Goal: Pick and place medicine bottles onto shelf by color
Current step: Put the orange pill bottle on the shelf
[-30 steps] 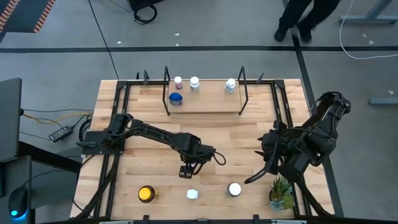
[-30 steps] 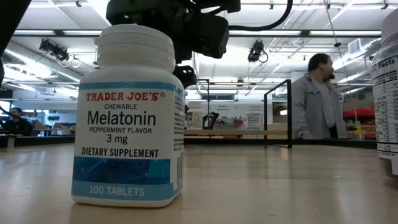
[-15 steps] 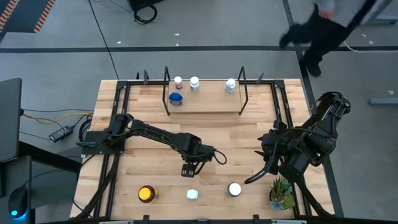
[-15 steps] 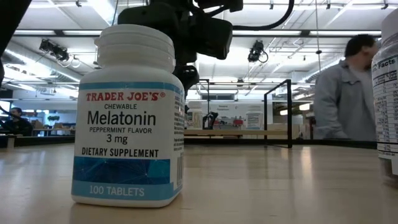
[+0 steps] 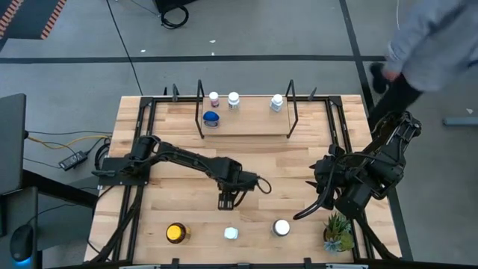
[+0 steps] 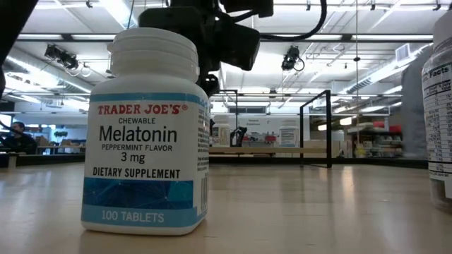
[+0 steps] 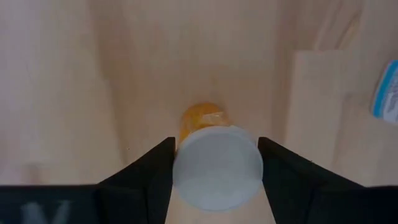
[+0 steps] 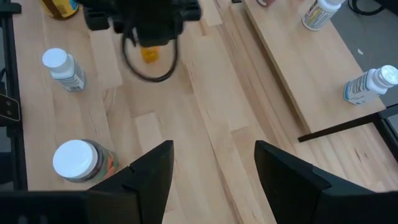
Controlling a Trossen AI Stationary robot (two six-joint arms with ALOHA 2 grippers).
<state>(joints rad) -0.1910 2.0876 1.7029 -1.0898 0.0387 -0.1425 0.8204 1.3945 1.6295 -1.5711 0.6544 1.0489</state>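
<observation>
Overall, the table [image 5: 299, 168] fills the middle of the high view; the shelf [image 5: 246, 119] sits at its upper centre with four bottles on it, the blue-lidded bottle [image 5: 212, 118] at the board's left.

Left arm reaches into mid-frame. Left claw [image 5: 225, 202] points down. In the left wrist view its fingers [image 7: 149, 171] flank the small orange bottle [image 7: 214, 163], white cap up, long axis upright and in line with the claw. Fingers look to be touching the cap sides; judged gripped, though whether it is off the wood I cannot tell.

Right arm waits at the right of the frame. Right claw [image 8: 211, 165] is spread wide, holding nothing.

Bottom of the high view: amber-yellow bottle [image 5: 175, 233], melatonin bottle [image 5: 231, 233], wide white-capped bottle [image 5: 281, 227], potted plant [image 5: 337, 232].

Key relation: shelf lies up-frame of the left claw, well apart; left arm is the nearer carrier.
</observation>
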